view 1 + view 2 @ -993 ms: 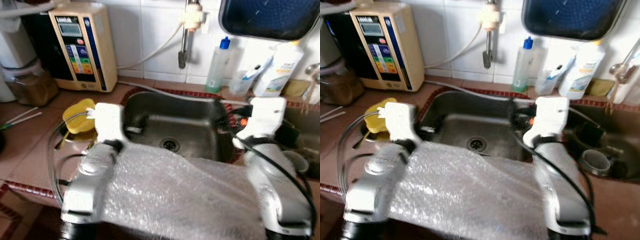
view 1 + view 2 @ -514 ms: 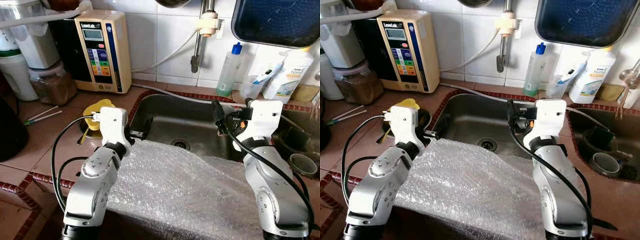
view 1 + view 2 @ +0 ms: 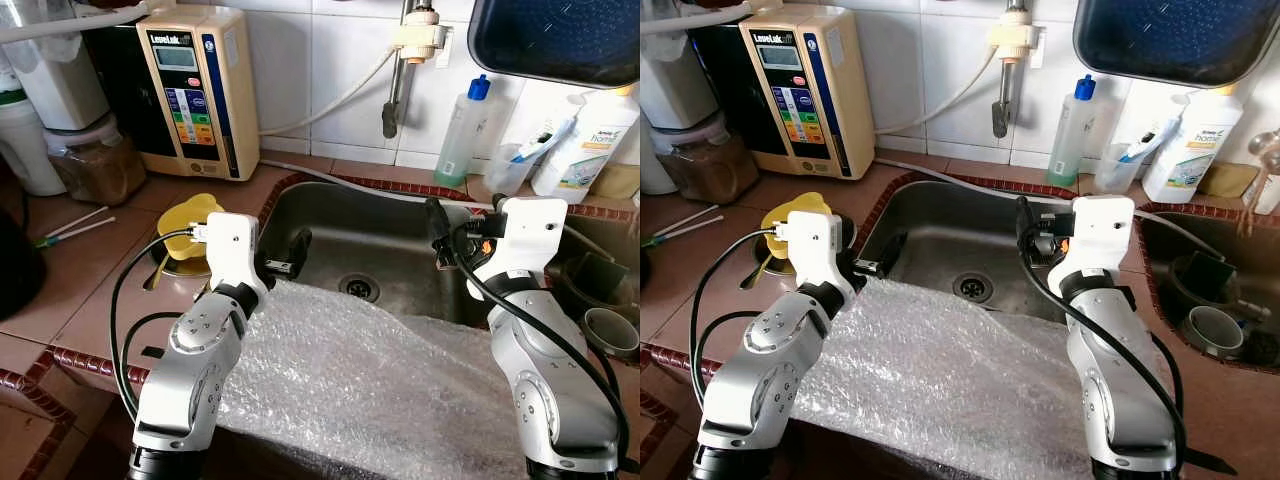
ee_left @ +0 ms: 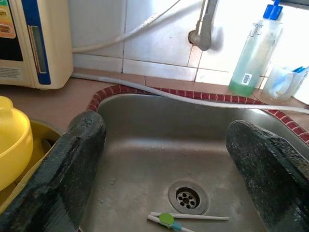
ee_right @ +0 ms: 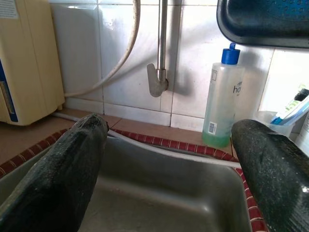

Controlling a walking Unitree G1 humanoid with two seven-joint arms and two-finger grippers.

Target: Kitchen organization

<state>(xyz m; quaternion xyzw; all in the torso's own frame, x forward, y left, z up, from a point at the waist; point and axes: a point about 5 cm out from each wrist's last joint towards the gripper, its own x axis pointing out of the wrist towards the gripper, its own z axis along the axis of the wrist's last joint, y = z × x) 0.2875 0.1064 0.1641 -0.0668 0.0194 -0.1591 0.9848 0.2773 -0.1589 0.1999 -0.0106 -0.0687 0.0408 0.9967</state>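
Note:
A steel sink [image 3: 400, 225] lies straight ahead with its drain [image 3: 359, 287] at the middle. By the drain, thin white sticks with a green piece [image 4: 169, 220] rest on the sink floor. My left gripper [image 3: 285, 252] hovers open over the sink's near left edge, its fingers [image 4: 72, 159] wide apart with nothing between them. My right gripper [image 3: 442, 238] is held over the sink's right side, also open and empty, its fingers [image 5: 72, 164] pointing at the tiled back wall. A yellow bowl [image 3: 185, 215] sits in a dish on the counter just left of my left wrist.
Bubble wrap [image 3: 370, 380] covers my front below the arms. A beige appliance [image 3: 190, 90] and a jar [image 3: 95, 165] stand at the back left. A faucet [image 3: 395, 110], a green soap bottle [image 3: 465, 130] and a white bottle [image 3: 585, 140] line the wall. A cup [image 3: 610, 330] sits in the right basin.
The whole picture has shifted and sharpened as the camera moved. Both arms keep much the same pose over the sink, and both grippers stay open.

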